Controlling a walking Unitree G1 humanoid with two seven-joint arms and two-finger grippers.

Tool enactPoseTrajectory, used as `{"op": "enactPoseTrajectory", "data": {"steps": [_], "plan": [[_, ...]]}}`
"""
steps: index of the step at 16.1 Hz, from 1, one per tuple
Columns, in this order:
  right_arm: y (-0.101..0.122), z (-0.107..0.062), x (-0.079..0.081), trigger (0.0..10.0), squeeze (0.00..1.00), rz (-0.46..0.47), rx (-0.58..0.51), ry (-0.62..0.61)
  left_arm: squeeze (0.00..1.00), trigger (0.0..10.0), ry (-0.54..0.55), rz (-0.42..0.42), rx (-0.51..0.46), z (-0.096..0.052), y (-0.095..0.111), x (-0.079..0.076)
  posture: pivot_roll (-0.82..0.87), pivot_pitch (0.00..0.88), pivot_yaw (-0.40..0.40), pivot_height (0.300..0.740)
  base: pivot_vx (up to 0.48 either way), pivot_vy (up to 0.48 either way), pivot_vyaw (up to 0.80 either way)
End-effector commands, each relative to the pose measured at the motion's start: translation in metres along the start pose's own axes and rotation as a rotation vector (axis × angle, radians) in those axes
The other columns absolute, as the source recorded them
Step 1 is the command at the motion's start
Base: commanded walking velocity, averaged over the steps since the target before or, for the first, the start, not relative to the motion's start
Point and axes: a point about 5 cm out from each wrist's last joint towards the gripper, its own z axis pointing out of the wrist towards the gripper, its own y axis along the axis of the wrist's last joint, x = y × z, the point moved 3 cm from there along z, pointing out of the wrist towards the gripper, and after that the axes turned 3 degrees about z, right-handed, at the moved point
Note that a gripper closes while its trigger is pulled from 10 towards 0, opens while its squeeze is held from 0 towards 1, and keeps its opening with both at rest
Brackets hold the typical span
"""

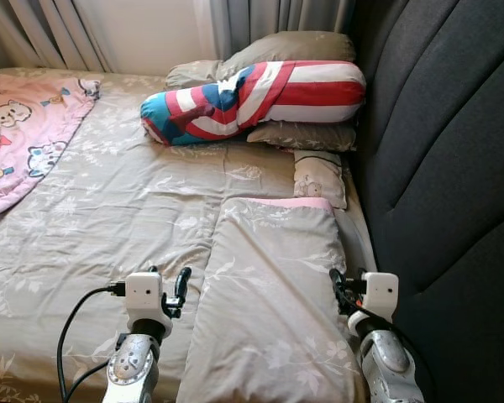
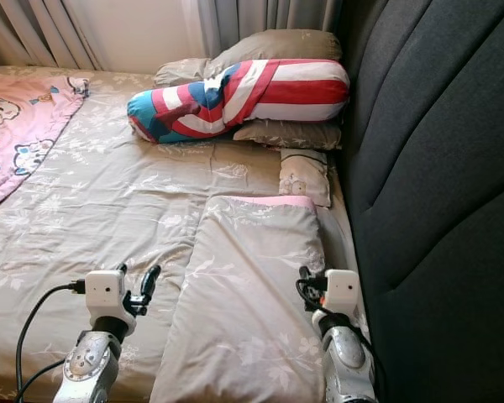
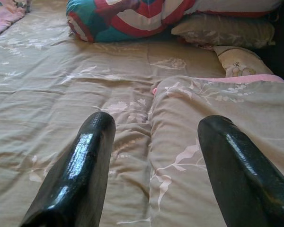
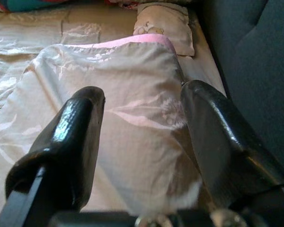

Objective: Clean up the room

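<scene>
Beige floral folded quilt (image 1: pixel 269 294) lies flat between both open grippers, left (image 3: pixel 154 156) and right (image 4: pixel 142 142); pillows seem stacked, pink cartoon blanket (image 1: pixel 25 126) still untidy

Both silver arms reach forward at the bottom of the head views, wrists level. Left gripper (image 1: pixel 181 285): two black fingers (image 3: pixel 80 170) spread wide apart, nothing between them, pointing forward and slightly down. A black cable loops off the left wrist. Right gripper (image 1: pixel 338 284): fingers (image 4: pixel 71 142) likewise spread apart, holding nothing, pointing forward. The two arms sit well apart, roughly parallel, at about the same height.
</scene>
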Motion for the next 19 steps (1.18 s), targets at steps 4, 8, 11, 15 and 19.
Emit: {"op": "enactPoseTrajectory", "data": {"steps": [4, 8, 11, 15, 19], "plan": [[0.0008, -0.0015, 0.003, 10.0, 0.0, 0.011, -0.013, 0.011, 0.0, 10.0, -0.007, -0.009, -0.002, 0.0014, 0.0025, -0.002, 0.01, 0.125, -0.064, 0.691, 0.0, 0.0, 0.0], [0.0017, -0.001, 0.003, 10.0, 0.0, 0.009, -0.008, 0.008, 0.0, 10.0, -0.008, -0.01, -0.001, 0.0012, 0.0017, -0.0024, 0.01, 0.123, -0.066, 0.691, 0.0, 0.0, 0.0], [0.0008, -0.0001, 0.004, 10.0, 0.0, 0.002, 0.004, 0.011, 0.0, 10.0, -0.01, -0.008, -0.002, 0.0011, 0.0022, -0.0028, 0.02, 0.123, -0.068, 0.691, 0.0, 0.0, 0.0], [-0.0002, 0.0003, 0.006, 10.0, 0.0, 0.009, 0.007, 0.016, 0.0, 10.0, -0.011, -0.008, 0.0, 0.0007, 0.0017, -0.0034, 0.02, 0.121, -0.07, 0.663, 0.0, 0.0, 0.0], [-0.0015, 0.0011, 0.0103, 10.0, 0.0, 0.004, 0.017, 0.034, 0.0, 10.0, -0.007, -0.009, -0.002, 0.0004, 0.0017, -0.0031, 0.02, 0.119, -0.07, 0.663, 0.0, 0.0, 0.0]]}}
